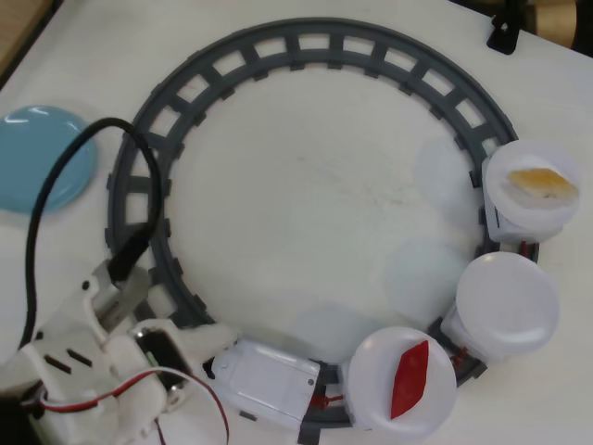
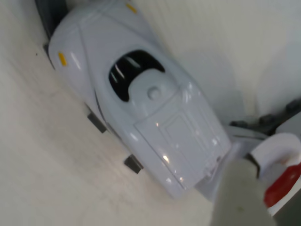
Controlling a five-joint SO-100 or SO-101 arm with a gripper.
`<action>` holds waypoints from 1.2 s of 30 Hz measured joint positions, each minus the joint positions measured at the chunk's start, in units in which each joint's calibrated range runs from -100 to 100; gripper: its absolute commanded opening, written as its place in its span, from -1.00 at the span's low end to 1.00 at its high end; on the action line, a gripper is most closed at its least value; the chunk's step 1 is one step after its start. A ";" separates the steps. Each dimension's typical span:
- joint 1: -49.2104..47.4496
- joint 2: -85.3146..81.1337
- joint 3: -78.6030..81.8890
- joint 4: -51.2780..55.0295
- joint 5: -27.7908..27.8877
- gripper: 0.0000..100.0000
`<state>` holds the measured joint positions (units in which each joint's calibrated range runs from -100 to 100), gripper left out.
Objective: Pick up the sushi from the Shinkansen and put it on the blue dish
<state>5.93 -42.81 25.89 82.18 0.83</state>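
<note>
The sushi (image 1: 542, 183), a yellow-orange slab, lies on the white plate of the last car (image 1: 533, 218) at the right of the overhead view. The white Shinkansen engine (image 1: 269, 382) stands on the grey ring track at the bottom; the wrist view shows its black cockpit window (image 2: 134, 70) from close up. The blue dish (image 1: 42, 158) lies at the far left, off the track. My gripper (image 1: 206, 357) hovers at the engine's nose, far from the sushi. Only one blurred fingertip (image 2: 240, 197) shows in the wrist view, so I cannot tell how the jaws stand.
A red wedge piece (image 1: 410, 378) lies on the first car's plate (image 1: 371, 371), and the middle plate (image 1: 508, 304) is bare. The grey track (image 1: 315, 42) circles the table's middle. A black cable (image 1: 56, 185) loops from my arm past the blue dish.
</note>
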 measured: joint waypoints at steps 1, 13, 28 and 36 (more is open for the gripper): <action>0.98 0.00 -0.27 0.00 0.00 -0.61; 7.68 0.00 -2.47 0.00 5.79 -0.61; 8.91 0.00 -2.47 1.09 8.85 -0.61; 1.06 0.00 -2.47 0.76 3.41 -0.61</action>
<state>6.99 -42.81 23.42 82.94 4.24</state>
